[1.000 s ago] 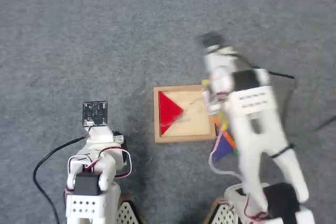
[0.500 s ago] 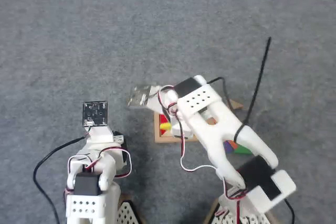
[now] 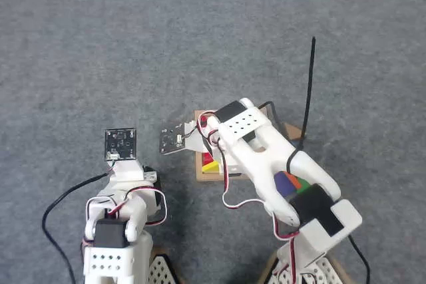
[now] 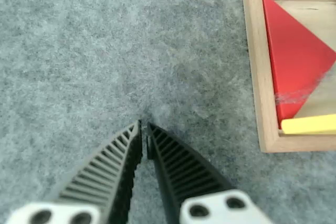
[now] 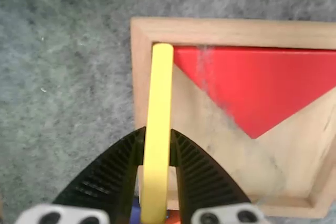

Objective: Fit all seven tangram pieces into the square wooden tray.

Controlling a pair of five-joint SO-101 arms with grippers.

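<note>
The square wooden tray (image 5: pixel 137 77) holds a large red triangle (image 5: pixel 262 87) flat against one side. My right gripper (image 5: pixel 157 132) is shut on a yellow piece (image 5: pixel 161 87), held on edge, whose far end reaches into the tray's corner beside the red triangle. In the high view the right arm (image 3: pixel 246 131) lies across the tray (image 3: pixel 198 167), with the yellow piece (image 3: pixel 212 166) showing at the tray's near left corner. My left gripper (image 4: pixel 144 129) is shut on nothing, low over the carpet to the left of the tray (image 4: pixel 254 77). It also sees the red triangle (image 4: pixel 291 61) and yellow piece (image 4: pixel 310 124).
Purple, orange and green pieces (image 3: pixel 291 181) lie on the grey carpet by the tray's near right side, partly under the right arm. A black cable (image 3: pixel 309 91) rises behind that arm. The left arm (image 3: pixel 123 194) sits near the front left.
The right arm swung from the tray's right side across it to the left, carrying the yellow piece to the tray's near left corner. The left arm stayed still.
</note>
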